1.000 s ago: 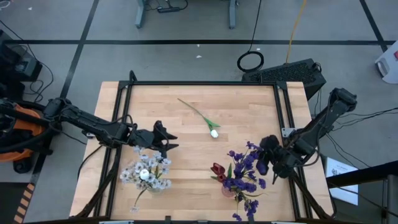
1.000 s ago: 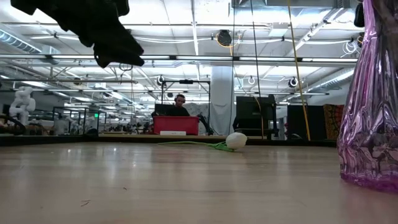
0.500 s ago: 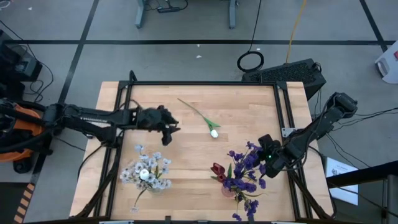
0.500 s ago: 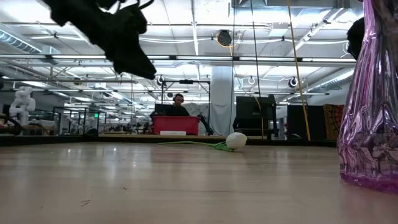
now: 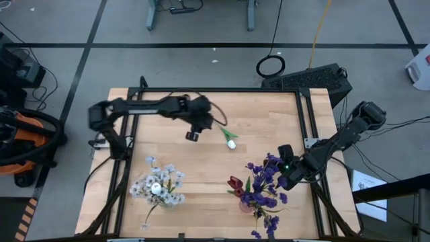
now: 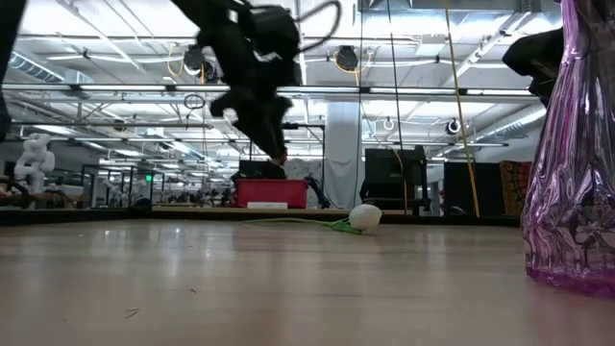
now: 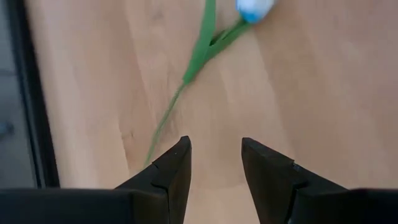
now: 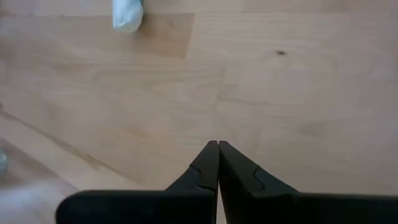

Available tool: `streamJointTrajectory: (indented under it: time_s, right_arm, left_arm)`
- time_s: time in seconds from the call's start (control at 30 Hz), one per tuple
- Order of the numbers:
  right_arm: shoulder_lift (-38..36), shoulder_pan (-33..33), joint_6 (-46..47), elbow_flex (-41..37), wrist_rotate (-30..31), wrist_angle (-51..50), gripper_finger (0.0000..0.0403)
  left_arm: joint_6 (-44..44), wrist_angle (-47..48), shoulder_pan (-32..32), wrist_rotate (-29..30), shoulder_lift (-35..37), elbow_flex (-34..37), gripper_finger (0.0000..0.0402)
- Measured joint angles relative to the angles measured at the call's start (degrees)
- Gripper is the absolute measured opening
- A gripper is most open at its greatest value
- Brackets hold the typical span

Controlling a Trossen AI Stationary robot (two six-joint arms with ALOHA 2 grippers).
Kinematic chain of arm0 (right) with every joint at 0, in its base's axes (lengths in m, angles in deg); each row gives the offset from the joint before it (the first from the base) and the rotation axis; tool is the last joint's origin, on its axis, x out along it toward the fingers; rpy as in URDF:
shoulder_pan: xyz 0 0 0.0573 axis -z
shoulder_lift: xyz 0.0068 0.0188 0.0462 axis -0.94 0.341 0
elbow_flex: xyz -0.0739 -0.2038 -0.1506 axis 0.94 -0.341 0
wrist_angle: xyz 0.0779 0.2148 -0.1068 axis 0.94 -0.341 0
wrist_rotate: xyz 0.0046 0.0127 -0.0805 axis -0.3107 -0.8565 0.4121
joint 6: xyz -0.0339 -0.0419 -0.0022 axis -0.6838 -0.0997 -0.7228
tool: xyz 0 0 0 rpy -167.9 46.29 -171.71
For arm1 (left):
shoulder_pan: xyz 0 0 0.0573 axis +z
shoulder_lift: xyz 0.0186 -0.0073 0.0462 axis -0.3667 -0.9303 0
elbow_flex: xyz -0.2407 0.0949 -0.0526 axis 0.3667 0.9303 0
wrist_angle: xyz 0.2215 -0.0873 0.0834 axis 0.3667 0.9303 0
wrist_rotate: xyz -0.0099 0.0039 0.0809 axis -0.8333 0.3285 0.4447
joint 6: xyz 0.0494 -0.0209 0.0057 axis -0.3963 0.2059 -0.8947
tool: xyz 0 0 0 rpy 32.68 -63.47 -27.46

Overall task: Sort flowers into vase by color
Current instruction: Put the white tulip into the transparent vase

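At the left we see a clear glass vase (image 5: 160, 195) holding white and pale-blue blossom clusters (image 5: 156, 185), a sorted bunch by our judgement. Our left gripper (image 7: 214, 163) hovers with fingers parted and empty above the green stem of the white tulip (image 5: 230, 143) lying loose mid-table, seemingly lined up to grasp it. Farther right, a purple glass vase (image 6: 573, 163) holds purple sprigs (image 5: 265, 178) and a dark red tulip (image 5: 234, 183). Our right gripper (image 8: 217, 163) waits beside it, fingers closed on nothing.

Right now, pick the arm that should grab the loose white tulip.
Left. The left gripper hangs open just above the white tulip stem, while the right gripper sits shut beside the purple flowers.
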Motion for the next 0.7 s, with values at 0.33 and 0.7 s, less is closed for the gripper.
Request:
streamJointTrajectory:
  time_s: [0.33,0.7]
  right_arm:
    - [0.6,0.56,0.0,0.0,0.15,4.21,0.0]
    - [0.63,0.54,-0.15,0.0,-0.04,5.4,0.0]
  left_arm:
    - [-14.56,2.45,2.13,1.0,-17.37,-12.99,0.0147]
    - [-20.89,3.13,3.81,1.67,-27.06,-19.42,0.0147]
